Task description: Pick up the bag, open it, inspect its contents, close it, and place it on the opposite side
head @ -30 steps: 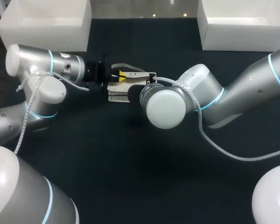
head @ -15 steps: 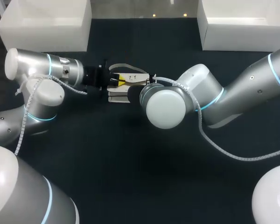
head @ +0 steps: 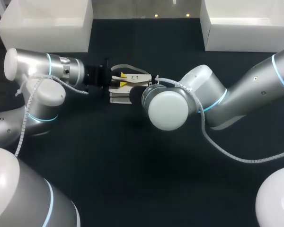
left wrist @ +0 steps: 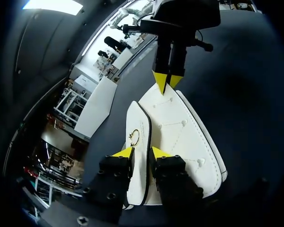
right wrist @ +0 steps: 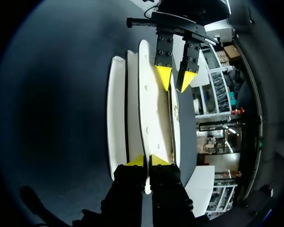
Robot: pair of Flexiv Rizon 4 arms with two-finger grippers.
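Note:
A white stitched bag (head: 118, 97) stands in the middle of the dark table, between my two grippers. Its front flap (left wrist: 137, 142), with a gold ring (left wrist: 134, 137), lies between the spread yellow tips of my left gripper (left wrist: 142, 152), which is open. In the right wrist view one left fingertip (right wrist: 188, 79) stands clear of the flap. From the opposite end my right gripper (right wrist: 146, 161) is shut on the top edge of a bag panel (right wrist: 154, 113). In the head view the left gripper (head: 122, 80) is at the bag's left end and the right wrist (head: 168, 106) hides its own fingers.
Two white bins stand at the back of the table, one at the left (head: 47, 23) and one at the right (head: 246, 23). Dark tabletop (head: 132, 179) stretches in front of the bag.
My left gripper's fingers have spread apart around the bag's flap, and that arm has shifted slightly left. The right arm has kept its hold and not moved.

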